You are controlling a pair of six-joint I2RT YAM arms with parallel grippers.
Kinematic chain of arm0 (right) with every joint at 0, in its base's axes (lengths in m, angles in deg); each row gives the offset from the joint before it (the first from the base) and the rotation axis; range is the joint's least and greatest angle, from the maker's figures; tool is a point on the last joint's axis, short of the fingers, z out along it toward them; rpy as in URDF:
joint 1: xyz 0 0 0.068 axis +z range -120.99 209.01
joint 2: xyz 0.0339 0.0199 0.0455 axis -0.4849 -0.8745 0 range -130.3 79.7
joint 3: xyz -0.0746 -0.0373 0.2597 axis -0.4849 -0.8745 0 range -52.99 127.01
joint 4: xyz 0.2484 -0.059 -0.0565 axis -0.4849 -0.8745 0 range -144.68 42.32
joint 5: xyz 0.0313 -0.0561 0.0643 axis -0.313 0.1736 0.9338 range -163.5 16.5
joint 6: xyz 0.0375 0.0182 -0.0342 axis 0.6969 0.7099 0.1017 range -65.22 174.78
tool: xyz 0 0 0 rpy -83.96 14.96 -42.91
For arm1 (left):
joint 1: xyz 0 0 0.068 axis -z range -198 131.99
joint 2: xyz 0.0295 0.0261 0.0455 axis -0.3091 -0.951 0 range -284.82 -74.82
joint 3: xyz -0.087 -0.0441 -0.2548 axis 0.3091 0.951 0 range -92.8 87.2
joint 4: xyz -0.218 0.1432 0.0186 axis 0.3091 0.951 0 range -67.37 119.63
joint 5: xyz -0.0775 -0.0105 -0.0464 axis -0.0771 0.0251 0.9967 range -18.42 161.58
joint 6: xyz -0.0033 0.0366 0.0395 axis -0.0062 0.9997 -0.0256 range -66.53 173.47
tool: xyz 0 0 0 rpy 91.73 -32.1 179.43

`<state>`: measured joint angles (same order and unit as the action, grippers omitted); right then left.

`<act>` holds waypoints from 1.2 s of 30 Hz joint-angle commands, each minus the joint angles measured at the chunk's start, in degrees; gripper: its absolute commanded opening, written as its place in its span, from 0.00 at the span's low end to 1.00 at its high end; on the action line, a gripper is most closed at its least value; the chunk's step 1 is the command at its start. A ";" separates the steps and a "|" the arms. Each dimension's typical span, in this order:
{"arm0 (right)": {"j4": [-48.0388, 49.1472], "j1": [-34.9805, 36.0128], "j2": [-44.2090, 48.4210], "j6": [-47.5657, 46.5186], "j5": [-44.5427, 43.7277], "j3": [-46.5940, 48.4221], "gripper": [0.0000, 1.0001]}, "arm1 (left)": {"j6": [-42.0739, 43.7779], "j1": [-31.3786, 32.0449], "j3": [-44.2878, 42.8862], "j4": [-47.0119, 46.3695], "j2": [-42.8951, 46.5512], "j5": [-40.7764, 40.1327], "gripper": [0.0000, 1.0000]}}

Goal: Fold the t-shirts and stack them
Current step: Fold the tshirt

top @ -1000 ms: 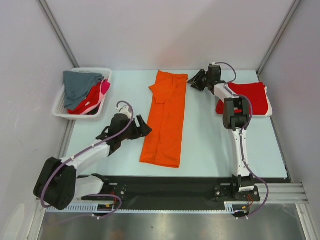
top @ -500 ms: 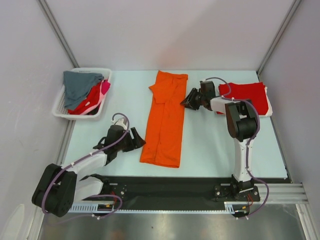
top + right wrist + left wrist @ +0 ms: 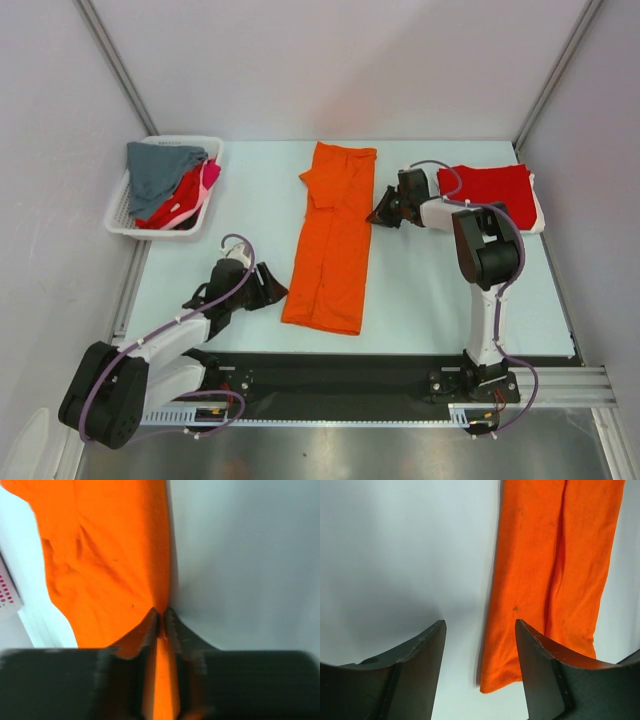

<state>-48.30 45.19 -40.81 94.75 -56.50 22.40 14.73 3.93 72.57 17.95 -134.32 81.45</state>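
The bright orange t-shirt (image 3: 330,240) lies as a long folded strip in the middle of the table. My left gripper (image 3: 275,290) is open beside its near left corner; in the left wrist view that corner (image 3: 502,677) lies between my spread fingers (image 3: 417,662), untouched. My right gripper (image 3: 379,214) is shut on the shirt's right edge, and the right wrist view shows orange cloth (image 3: 100,565) pinched between the tips (image 3: 161,619). A folded red t-shirt (image 3: 495,190) lies at the far right.
A white mesh basket (image 3: 118,228) at the far left holds a grey tee (image 3: 160,165), a red one (image 3: 172,208) and a pink one (image 3: 209,178). The enclosure's walls stand close on both sides and behind.
My left gripper has moved nearer, to the shirt's near left corner. My right gripper has come down from the shirt's far end to its right edge and shut on the cloth.
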 commanded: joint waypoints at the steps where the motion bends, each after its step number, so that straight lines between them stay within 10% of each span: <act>1: -8.07 -1.34 -0.96 -3.75 -2.85 0.19 0.22 | -1.59 -0.22 1.71 -1.46 0.62 2.52 0.63; 5: -10.01 1.74 2.55 -5.25 -5.91 -3.74 0.45 | -2.04 -0.22 2.94 -2.43 0.09 3.23 0.62; 36: -3.07 27.39 41.93 15.12 -4.16 -50.52 0.35 | -2.48 4.52 7.25 -3.84 -1.84 8.06 0.27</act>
<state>-48.96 69.10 1.31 105.39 -58.67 -24.96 10.91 7.86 79.28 8.66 -135.44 89.91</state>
